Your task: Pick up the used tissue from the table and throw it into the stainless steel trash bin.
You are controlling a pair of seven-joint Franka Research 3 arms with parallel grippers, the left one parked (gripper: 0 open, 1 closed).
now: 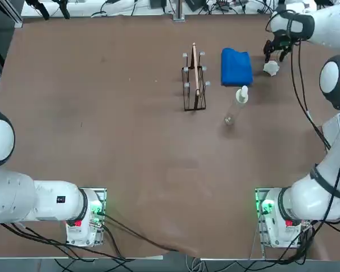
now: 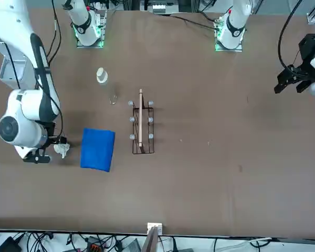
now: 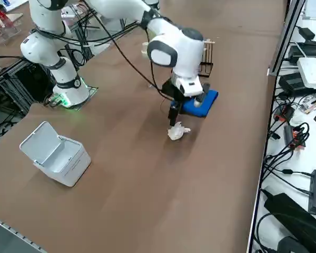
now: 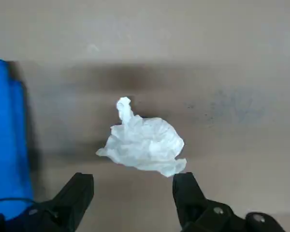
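Wrist view: black right gripper [image 4: 133, 200] has fingers wide apart, holding nothing. White crumpled tissue [image 4: 144, 142] lies just beyond the fingertips.

A matt, faintly scuffed finish is shown by the brown tabletop [image 1: 141, 147]. Thin, wrinkled paper is seen in the used tissue [image 4: 144, 142]. The folded blue cloth [image 2: 97, 149] is soft-looking and matt. Smooth, plastic-looking walls are shown by the pale lidded bin [image 3: 66, 161]. Clear, glossy material is seen in the small bottle [image 1: 232, 113], topped by a smooth whitish cap [image 1: 243, 93]. Dark, thin wire is seen in the rack [image 2: 143, 131].
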